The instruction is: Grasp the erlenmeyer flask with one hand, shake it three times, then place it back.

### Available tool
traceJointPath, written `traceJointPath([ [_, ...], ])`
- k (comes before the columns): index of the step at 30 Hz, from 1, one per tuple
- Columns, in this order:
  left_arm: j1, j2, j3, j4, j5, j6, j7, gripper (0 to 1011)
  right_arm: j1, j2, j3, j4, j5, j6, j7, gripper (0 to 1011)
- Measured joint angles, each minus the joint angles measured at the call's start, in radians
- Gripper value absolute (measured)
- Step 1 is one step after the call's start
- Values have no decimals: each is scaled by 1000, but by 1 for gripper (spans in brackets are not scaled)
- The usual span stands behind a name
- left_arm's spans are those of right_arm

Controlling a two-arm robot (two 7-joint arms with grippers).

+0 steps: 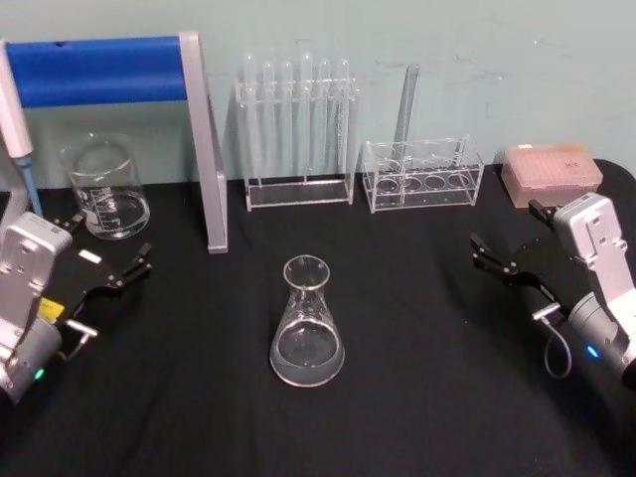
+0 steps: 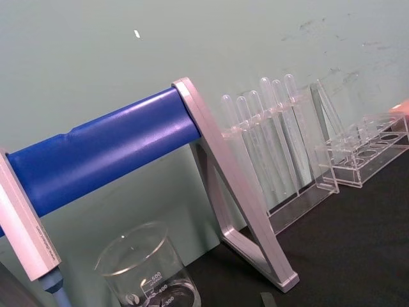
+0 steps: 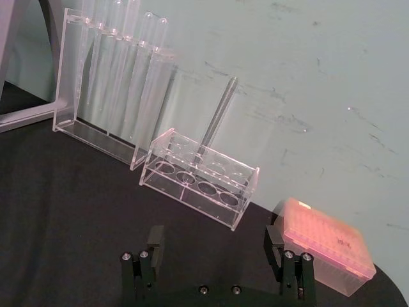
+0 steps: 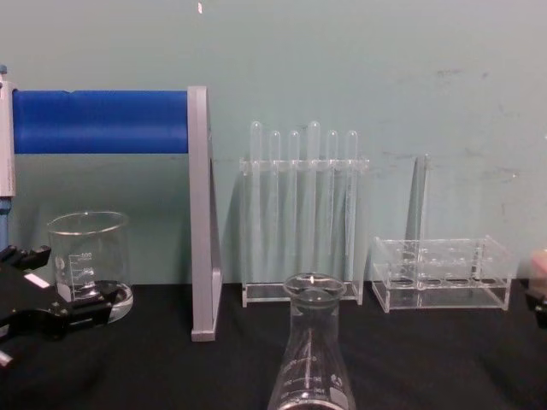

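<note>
Work on the task looked unstarted: the erlenmeyer flask (image 1: pixel 308 323) stood upright and ungrasped on the bench (image 1: pixel 417 397), with the left gripper (image 1: pixel 107 240) and right gripper (image 1: pixel 507 229) well apart from it on either side, jaws open and empty.

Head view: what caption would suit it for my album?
Flask stands upright on the black table between the left end effector and right end effector, both open.
</note>
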Motion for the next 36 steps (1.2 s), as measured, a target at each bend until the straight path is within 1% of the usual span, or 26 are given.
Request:
traceJointPath([
  [7, 0, 0, 0, 0, 0, 0, 0, 1001, 0, 0, 0, 0, 0, 0, 0, 1000],
  [10, 0, 0, 0, 0, 0, 0, 0, 1001, -2, 0, 5, -2, 0, 0, 8, 1000],
  [13, 0, 0, 0, 0, 0, 0, 0, 1001, -13, 6, 17, -14, 9, 3, 31, 1000],
  [19, 0, 0, 0, 0, 0, 0, 0, 1001, -51, 26, 44, -54, 43, 4, 82, 1000],
  [22, 0, 0, 0, 0, 0, 0, 0, 1001, -77, 38, 60, -83, 74, 4, 116, 1000],
  [23, 0, 0, 0, 0, 0, 0, 0, 1001, -92, 45, 70, -99, 96, 4, 140, 1000],
  [24, 0, 0, 0, 0, 0, 0, 0, 1001, -92, 45, 70, -99, 96, 4, 140, 1000],
  [25, 0, 0, 0, 0, 0, 0, 0, 1001, -106, 50, 77, -113, 121, 5, 164, 1000],
  [26, 0, 0, 0, 0, 0, 0, 0, 1001, -114, 53, 82, -122, 135, 7, 179, 1000],
  [27, 0, 0, 0, 0, 0, 0, 0, 1001, -128, 58, 91, -138, 163, 11, 206, 1000],
  [28, 0, 0, 0, 0, 0, 0, 0, 1001, -135, 60, 95, -145, 177, 13, 220, 1000],
  [29, 0, 0, 0, 0, 0, 0, 0, 1001, -140, 61, 98, -151, 189, 15, 230, 1000],
  [31, 0, 0, 0, 0, 0, 0, 0, 1001, -157, 65, 107, -171, 229, 24, 274, 1000],
  [33, 0, 0, 0, 0, 0, 0, 0, 1001, -166, 67, 110, -180, 252, 29, 303, 1000],
  [34, 0, 0, 0, 0, 0, 0, 0, 1001, -173, 67, 112, -189, 270, 33, 328, 1000],
  [36, 0, 0, 0, 0, 0, 0, 0, 1001, -179, 66, 112, -197, 285, 36, 360, 1000],
])
